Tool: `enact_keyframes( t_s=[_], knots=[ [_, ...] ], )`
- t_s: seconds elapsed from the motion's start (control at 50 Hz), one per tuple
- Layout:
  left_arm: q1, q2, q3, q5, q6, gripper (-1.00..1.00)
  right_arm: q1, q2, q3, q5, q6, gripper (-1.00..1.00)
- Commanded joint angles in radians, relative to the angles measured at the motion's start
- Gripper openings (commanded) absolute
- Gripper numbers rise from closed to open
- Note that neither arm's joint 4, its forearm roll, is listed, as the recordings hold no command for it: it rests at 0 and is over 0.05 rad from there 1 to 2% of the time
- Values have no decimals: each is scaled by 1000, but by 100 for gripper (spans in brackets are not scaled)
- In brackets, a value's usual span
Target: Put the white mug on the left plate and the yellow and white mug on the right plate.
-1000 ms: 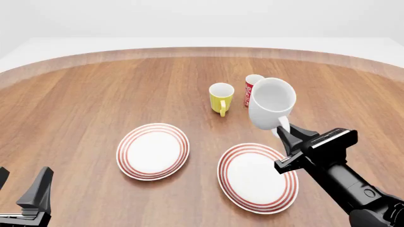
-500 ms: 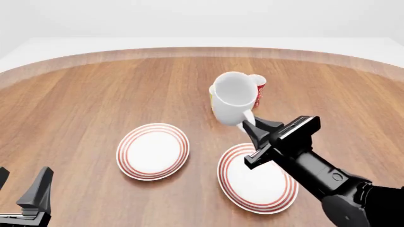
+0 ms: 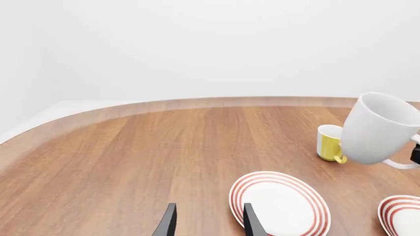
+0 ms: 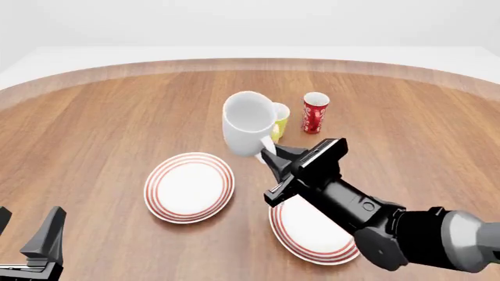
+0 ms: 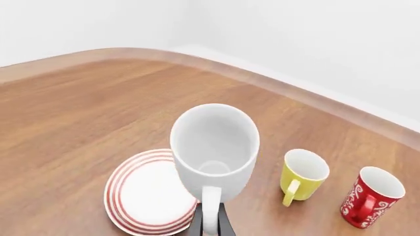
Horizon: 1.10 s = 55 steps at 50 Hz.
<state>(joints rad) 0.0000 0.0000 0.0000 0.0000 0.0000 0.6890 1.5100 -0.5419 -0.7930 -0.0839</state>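
My right gripper (image 4: 270,153) is shut on the handle of the white mug (image 4: 247,123) and holds it in the air, tilted, above the table between the two plates. The mug also shows in the right wrist view (image 5: 213,150) and the left wrist view (image 3: 379,129). The yellow and white mug (image 4: 277,121) stands on the table behind it, partly hidden. The left plate (image 4: 189,187) lies bare, below and left of the held mug. The right plate (image 4: 312,229) is partly covered by my right arm. My left gripper (image 3: 206,223) is open and empty at the near left.
A slim red cup with white marks (image 4: 315,112) stands right of the yellow mug. The table's curved far edge (image 4: 250,63) runs across the back.
My right gripper has carried the white mug leftward, from above the right plate's far side to near the left plate. The left arm has not moved.
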Motion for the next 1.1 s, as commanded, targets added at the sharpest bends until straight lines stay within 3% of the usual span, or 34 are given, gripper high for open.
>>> enact_keyframes(
  t_s=[0.02, 0.48, 0.74, 0.78, 1.1],
  knots=[
    [0, 0, 0, 0, 0, 100, 42, 87, -75, -12, 16, -100],
    [0, 0, 0, 0, 0, 100, 109, 243, -200, -22, 47, -100],
    [0, 0, 0, 0, 0, 100, 119, 268, -212, -27, 51, -100],
    [0, 0, 0, 0, 0, 100, 139, 346, -241, -44, 77, -100],
    [0, 0, 0, 0, 0, 100, 147, 444, -266, -51, 104, -100]
  ],
)
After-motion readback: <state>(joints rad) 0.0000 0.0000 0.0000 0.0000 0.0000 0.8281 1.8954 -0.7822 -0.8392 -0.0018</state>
